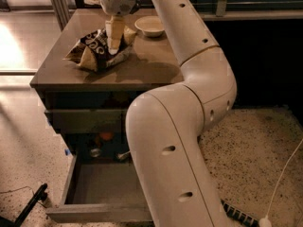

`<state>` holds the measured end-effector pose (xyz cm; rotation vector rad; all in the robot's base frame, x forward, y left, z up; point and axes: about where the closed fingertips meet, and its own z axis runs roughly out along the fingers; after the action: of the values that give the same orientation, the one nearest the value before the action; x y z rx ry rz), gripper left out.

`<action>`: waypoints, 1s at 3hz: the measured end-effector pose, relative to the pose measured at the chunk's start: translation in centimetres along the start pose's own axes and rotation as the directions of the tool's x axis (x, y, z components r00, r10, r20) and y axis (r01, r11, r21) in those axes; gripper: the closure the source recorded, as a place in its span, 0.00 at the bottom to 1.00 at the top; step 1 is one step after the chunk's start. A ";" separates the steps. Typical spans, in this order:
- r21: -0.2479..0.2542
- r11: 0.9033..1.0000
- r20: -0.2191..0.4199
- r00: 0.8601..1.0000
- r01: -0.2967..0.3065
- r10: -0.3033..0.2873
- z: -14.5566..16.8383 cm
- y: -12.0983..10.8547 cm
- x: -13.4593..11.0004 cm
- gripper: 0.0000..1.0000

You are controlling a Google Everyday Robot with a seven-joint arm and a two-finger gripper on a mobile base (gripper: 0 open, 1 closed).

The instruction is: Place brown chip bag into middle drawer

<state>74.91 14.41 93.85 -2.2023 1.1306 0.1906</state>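
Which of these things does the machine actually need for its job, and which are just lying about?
Needed: brown chip bag on the cabinet top; tool right at the bag; open middle drawer below.
Lying about: white bowl; white cable on the floor.

The cream claw (114,44) stands over the brown chip bag (97,51): dark-brown foil, tan-yellow ends, white lettering. Under both, the bench (142,70) is dull brown. Right of the claw, a white bowl (149,26). Far below, the middle drawer (104,183) is grey-brown, floor grey.
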 end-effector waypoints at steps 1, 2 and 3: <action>-0.025 1.000 0.017 1.000 0.017 -0.016 1.6 0.1 -0.6 0.00; -0.051 0.998 0.038 0.999 0.036 -0.034 3.3 0.2 -1.2 0.00; -0.048 0.998 0.040 0.999 0.032 -0.030 3.7 0.1 -1.1 0.00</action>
<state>74.76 17.38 91.36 -2.2472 1.0805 0.2489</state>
